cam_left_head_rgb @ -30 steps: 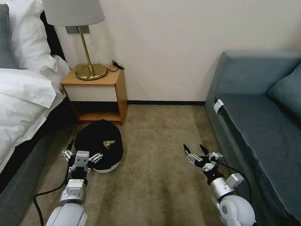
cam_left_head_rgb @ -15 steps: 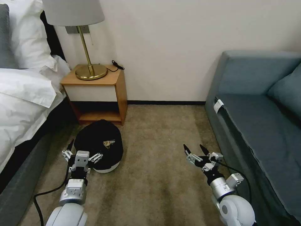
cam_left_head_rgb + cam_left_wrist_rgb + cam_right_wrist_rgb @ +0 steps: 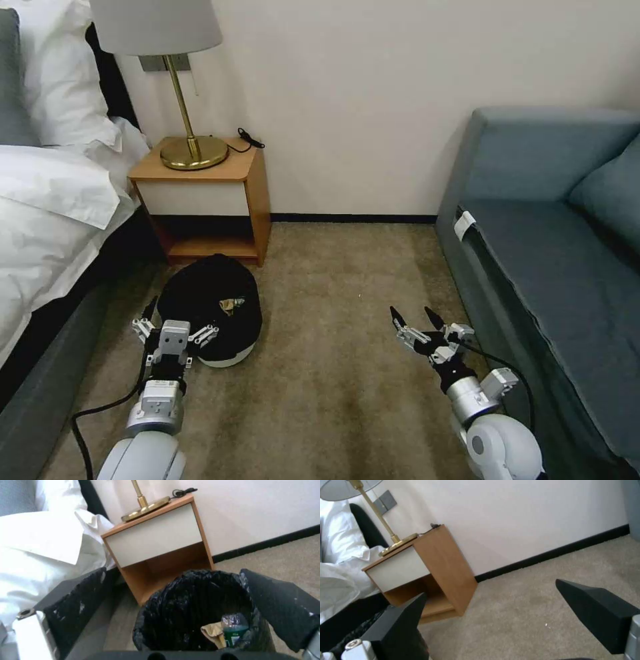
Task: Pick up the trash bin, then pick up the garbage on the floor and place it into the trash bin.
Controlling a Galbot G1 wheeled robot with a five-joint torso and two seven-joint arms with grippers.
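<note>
The trash bin (image 3: 212, 293), lined with a black bag over a white base, stands on the carpet in front of the nightstand. Inside it lies garbage (image 3: 231, 305): in the left wrist view a clear bottle with a green label (image 3: 233, 627) and a crumpled brown paper bag (image 3: 215, 633). My left gripper (image 3: 175, 313) is open at the bin's near rim, its fingers spread narrower than the bin's (image 3: 186, 610) mouth. My right gripper (image 3: 411, 312) hangs open low over bare carpet beside the sofa, holding nothing.
A wooden nightstand (image 3: 203, 200) with a brass lamp (image 3: 190, 150) stands just behind the bin. The bed (image 3: 47, 220) runs along the left, a grey-blue sofa (image 3: 553, 253) along the right. Open carpet (image 3: 333, 347) lies between my arms.
</note>
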